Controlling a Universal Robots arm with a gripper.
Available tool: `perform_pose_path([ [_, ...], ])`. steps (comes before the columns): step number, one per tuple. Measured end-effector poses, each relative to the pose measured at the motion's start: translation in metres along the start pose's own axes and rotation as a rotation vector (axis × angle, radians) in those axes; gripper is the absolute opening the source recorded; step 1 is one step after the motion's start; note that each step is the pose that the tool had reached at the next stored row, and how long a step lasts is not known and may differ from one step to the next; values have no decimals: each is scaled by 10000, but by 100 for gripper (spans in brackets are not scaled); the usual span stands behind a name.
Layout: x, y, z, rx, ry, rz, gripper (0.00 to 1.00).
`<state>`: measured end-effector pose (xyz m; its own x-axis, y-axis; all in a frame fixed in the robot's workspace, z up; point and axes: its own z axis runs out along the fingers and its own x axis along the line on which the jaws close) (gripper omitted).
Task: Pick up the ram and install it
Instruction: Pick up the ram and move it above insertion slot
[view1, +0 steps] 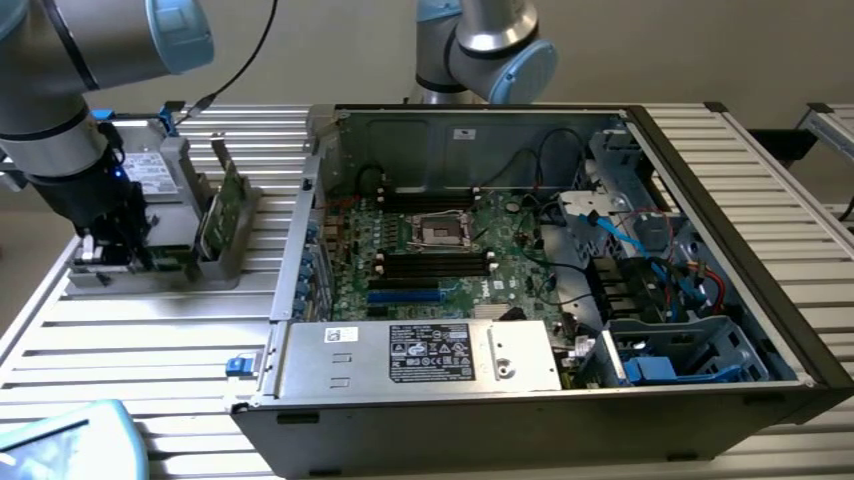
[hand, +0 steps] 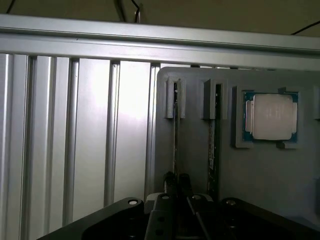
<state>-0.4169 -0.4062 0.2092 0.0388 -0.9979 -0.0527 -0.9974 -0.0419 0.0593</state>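
The ram stands slotted right at the hand.

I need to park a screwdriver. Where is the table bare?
Bare table slats lie between the grey holder and the table's near edge, on the exterior view's left of the computer case. More run along the case's other side. Crowded: the holder, where the gripper is, and inside the case.
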Motion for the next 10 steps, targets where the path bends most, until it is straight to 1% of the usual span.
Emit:
perform_pose_path([
  [7, -2, 2, -53, -34, -2, 2, 14],
  [10, -4, 1, -86, -57, -2, 3, 14],
])
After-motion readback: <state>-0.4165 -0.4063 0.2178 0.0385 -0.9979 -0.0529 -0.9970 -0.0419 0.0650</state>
